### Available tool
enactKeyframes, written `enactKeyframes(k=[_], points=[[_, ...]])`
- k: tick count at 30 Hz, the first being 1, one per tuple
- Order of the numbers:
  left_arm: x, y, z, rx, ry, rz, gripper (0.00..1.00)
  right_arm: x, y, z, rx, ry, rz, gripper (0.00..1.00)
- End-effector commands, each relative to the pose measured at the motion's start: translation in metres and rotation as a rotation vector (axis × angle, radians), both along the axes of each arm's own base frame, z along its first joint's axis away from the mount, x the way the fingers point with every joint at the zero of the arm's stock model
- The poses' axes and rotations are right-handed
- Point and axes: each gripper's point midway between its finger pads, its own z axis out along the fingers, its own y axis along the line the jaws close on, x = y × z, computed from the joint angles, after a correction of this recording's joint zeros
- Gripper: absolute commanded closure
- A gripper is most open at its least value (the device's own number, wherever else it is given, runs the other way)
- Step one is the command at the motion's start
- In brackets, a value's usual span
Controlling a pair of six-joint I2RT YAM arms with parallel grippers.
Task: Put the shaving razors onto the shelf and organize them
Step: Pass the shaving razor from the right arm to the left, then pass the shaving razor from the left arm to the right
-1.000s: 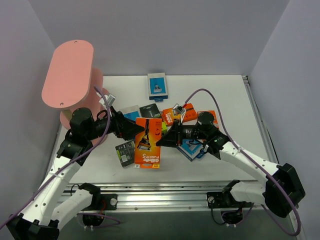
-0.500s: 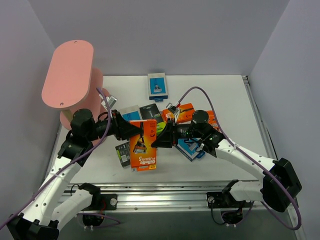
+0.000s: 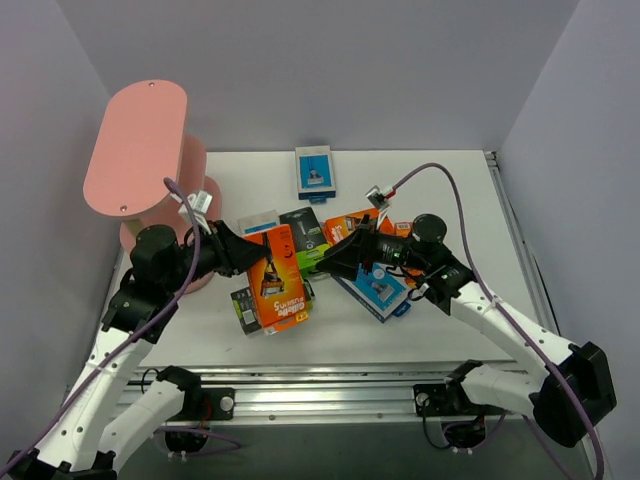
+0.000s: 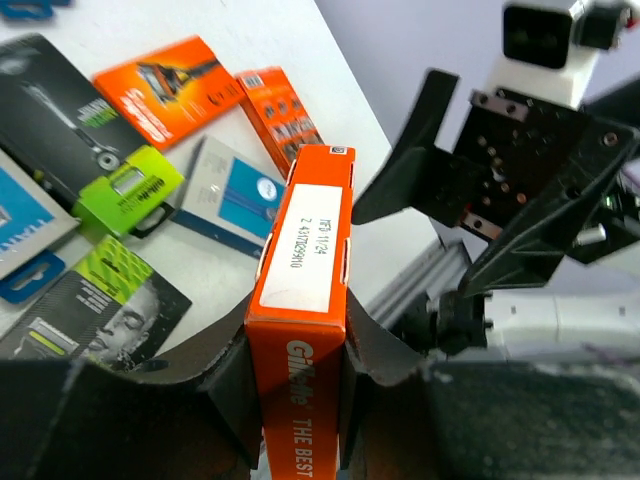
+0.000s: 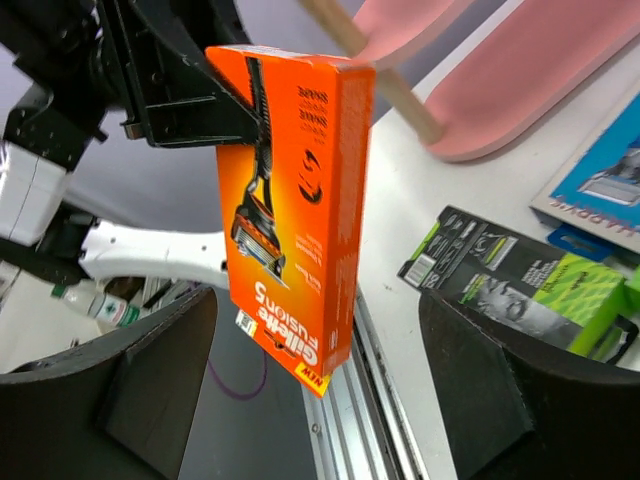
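The flat orange cardboard razor box (image 4: 300, 300) sits clamped across its broad faces in the left jaws, white label on its edge; the right jaws gape wide beside it, not touching.

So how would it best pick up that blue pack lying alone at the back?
Likely from straight above, pinching the blue pack across its two long edges. It lies flat on the table, apart from the other packs, so both edges are free.
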Motion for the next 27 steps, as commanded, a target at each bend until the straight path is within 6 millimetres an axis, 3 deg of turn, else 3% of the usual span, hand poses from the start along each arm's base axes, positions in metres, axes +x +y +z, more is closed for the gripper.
enactKeyframes(k=[1, 4, 6, 8, 12, 14, 22, 27], points=[[0.017, 0.024, 0.050, -0.103, -0.095, 0.212, 0.98, 0.010, -0.011, 0.020, 0.081, -0.011, -0.093, 0.22], [0.022, 0.032, 0.066, -0.200, -0.099, 0.289, 0.98, 0.023, -0.015, 0.014, 0.101, 0.050, -0.188, 0.22], [0.027, 0.045, 0.069, -0.254, -0.090, 0.385, 0.98, 0.025, -0.014, 0.023, 0.175, 0.050, -0.207, 0.22], [0.027, 0.057, 0.087, -0.320, -0.152, 0.446, 0.98, 0.026, -0.013, 0.026, 0.231, 0.091, -0.233, 0.23], [0.024, 0.071, 0.092, -0.425, -0.172, 0.517, 0.98, 0.017, 0.009, 0.034, 0.278, 0.127, -0.220, 0.24], [0.021, 0.082, 0.106, -0.494, -0.219, 0.560, 0.98, 0.016, 0.016, 0.045, 0.312, 0.132, -0.219, 0.24], [0.020, 0.093, 0.108, -0.562, -0.233, 0.613, 0.98, -0.002, 0.063, 0.059, 0.378, 0.159, -0.117, 0.28], [0.019, 0.097, 0.104, -0.556, -0.232, 0.634, 0.98, -0.001, 0.068, 0.068, 0.435, 0.172, -0.104, 0.35]])
